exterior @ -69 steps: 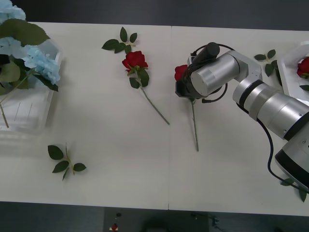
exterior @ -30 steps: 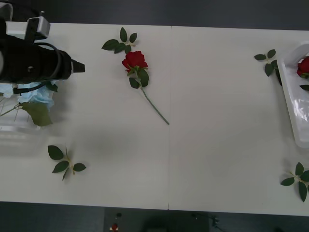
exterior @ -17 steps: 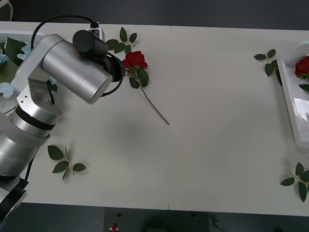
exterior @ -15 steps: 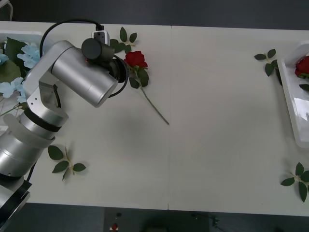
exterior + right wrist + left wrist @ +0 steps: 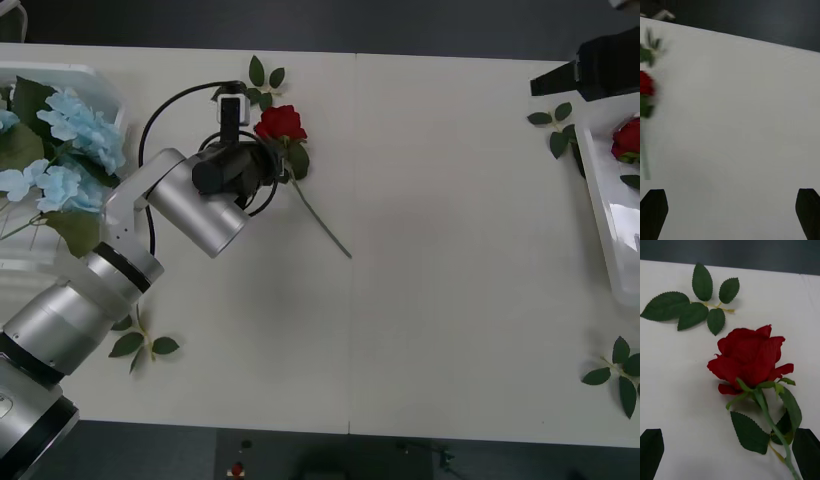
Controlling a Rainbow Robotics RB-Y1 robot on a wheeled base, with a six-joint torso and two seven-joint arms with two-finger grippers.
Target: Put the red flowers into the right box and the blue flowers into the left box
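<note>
We see the left arm reaching across the white table (image 5: pixel 450 250) from the near-left corner toward the middle, its wrist hanging just beside a red rose (image 5: pixel 281 123) that lies on the tabletop. In the left wrist view the left gripper (image 5: pixel 729 450) is spread wide, its two black fingers (image 5: pixel 651 452) at the corners with nothing held between them, and the rose (image 5: pixel 748 358) lies just ahead, its stem running off toward 5 o'clock past one fingertip. A leaf sprig (image 5: pixel 250 85) sits at about 11 o'clock from the bloom, close to it but apart. At 9 o'clock on the table, the blue flowers (image 5: pixel 70 150) rest in the left box (image 5: pixel 60 72), their big leaves spilling over its rim. At 3 o'clock the right box (image 5: pixel 608 215) shows a white edge, with another red rose (image 5: pixel 628 137) inside it. The right arm shows as a dark shape at about 2 o'clock, above the far right corner. In the right wrist view the right gripper (image 5: pixel 730 213) is likewise released, fingertips (image 5: pixel 808 212) far apart over bare table, with a blurred red bloom (image 5: pixel 645 84) off to one side. More leaf sprigs lie near the near-left (image 5: pixel 135 335) and near-right (image 5: pixel 618 370) edges, and one (image 5: pixel 552 125) by the right box.
</note>
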